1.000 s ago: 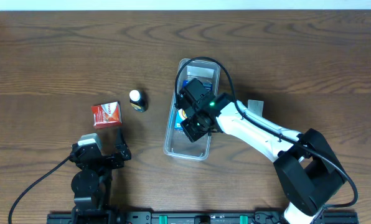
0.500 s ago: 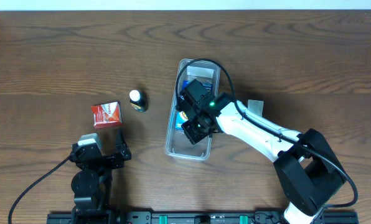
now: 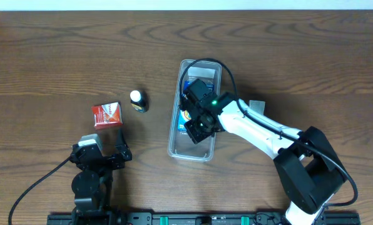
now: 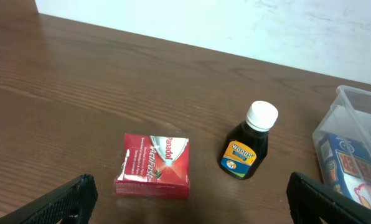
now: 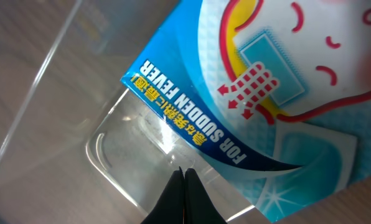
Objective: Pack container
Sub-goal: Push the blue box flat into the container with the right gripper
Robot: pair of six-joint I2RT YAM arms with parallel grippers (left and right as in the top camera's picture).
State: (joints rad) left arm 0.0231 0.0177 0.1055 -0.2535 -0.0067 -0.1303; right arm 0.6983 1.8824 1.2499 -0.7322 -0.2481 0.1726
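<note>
At the near left edge of the table [image 3: 42, 69] the left claw [image 3: 102, 151] is held well above the wood with its fingers [image 4: 73, 196] set wide apart and nothing between them; just beyond it lies a red box [image 4: 153, 165], flat on the wood, its printed face up; a little farther and to the right stands a small dark bottle [image 4: 248, 146] with a white cap, upright, apart from the red box and from the container [image 3: 190, 154]; the container lies right of the bottle near the middle of the table, its long side running near to far, its near end bare and clear; the right arm reaches in from the near right, and the right claw [image 5: 184, 177] is down inside the container, its two dark fingertips pressed together with nothing seen between them, just over the clear floor by a rounded corner; a blue box [image 5: 266, 93] lettered "FOR SUDDEN FEVER" lies inside the container just beyond those tips, filling the far part of the tray; whether the tips touch the box I cannot tell.
</note>
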